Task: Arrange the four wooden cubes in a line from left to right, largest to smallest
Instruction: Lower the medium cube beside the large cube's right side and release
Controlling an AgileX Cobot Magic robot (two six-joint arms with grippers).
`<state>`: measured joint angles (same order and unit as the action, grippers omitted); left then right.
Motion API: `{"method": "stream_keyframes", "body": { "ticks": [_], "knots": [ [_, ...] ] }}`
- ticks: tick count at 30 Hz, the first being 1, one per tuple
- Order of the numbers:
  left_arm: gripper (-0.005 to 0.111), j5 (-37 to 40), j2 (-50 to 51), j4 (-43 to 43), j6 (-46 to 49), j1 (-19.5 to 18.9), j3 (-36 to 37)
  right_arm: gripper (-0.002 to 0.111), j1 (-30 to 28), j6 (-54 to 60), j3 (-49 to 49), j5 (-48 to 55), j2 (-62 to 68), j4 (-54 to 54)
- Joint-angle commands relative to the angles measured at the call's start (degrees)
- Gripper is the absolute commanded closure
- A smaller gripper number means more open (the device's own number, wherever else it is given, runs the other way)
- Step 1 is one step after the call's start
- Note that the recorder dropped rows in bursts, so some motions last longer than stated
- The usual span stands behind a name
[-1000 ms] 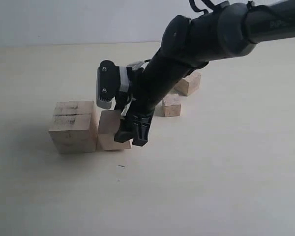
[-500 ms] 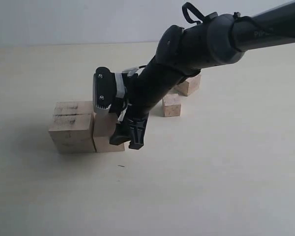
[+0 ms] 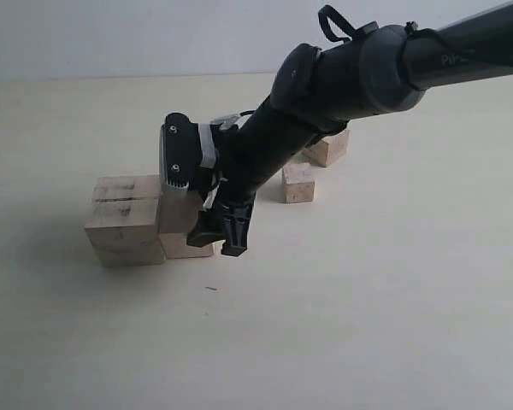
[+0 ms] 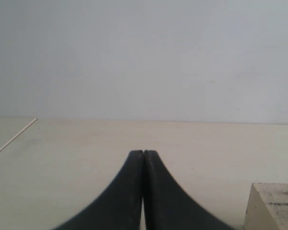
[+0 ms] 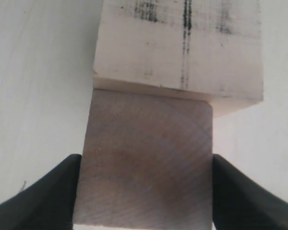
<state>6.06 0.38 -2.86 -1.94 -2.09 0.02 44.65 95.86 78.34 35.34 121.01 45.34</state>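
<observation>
- You have the right gripper (image 3: 218,239) reaching across to the left half of the exterior view, angled down to the table (image 3: 368,325).
- Its jaws stand fairly wide, one pressed against each opposite side of the second cube (image 5: 149,163). The wrist view shows no gap on either side, so record this as a grip on that cube.
- The second cube sits on the table at 3 o'clock of the largest cube (image 3: 126,219), with one face against it. The wrist view shows the two faces meeting along a straight seam.
- The second cube is slightly offset along that seam, so the largest cube overhangs it at one corner.
- The largest cube rests flat, with dark streaks on its top face. It is the leftmost block in the exterior view.
- The third cube (image 3: 328,147) lies well apart, at about 2 o'clock of the gripped pair, partly hidden behind the right arm.
- The smallest cube (image 3: 298,182) sits near it, at about 7 o'clock of the third cube and not touching it.
- Your left gripper (image 4: 143,191) has its jaws closed flat together with nothing between them. It is above the table, with one corner of the largest cube showing at the edge of its wrist view.
</observation>
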Motion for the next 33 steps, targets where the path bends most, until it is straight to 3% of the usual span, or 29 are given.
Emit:
{"method": "stream_keyframes", "body": {
  "ticks": [1,7,10,17,24,33],
  "knots": [
    [0.104,-0.09,-0.38,0.36,-0.08,-0.11,-0.02,0.108,0.03,0.57,0.5,-0.3,-0.13,1.19],
    [0.104,-0.09,-0.38,0.36,-0.08,-0.11,-0.02,0.108,0.03,0.07,0.5,-0.83,-0.13,1.17],
    [0.104,-0.09,-0.38,0.36,-0.08,-0.11,-0.02,0.102,0.03,0.07,0.5,-1.45,-0.13,1.17],
    [0.104,-0.09,-0.38,0.36,-0.08,-0.11,-0.02,0.065,0.03,0.07,0.5,-0.54,-0.13,2.31],
    [0.104,-0.09,-0.38,0.36,-0.08,-0.11,-0.02,0.039,0.03,0.07,0.5,0.46,-0.13,2.58],
    [0.104,-0.09,-0.38,0.36,-0.08,-0.11,-0.02,0.034,0.03,0.28,0.76,-3.76,-5.5,1.98]
  ]
}}
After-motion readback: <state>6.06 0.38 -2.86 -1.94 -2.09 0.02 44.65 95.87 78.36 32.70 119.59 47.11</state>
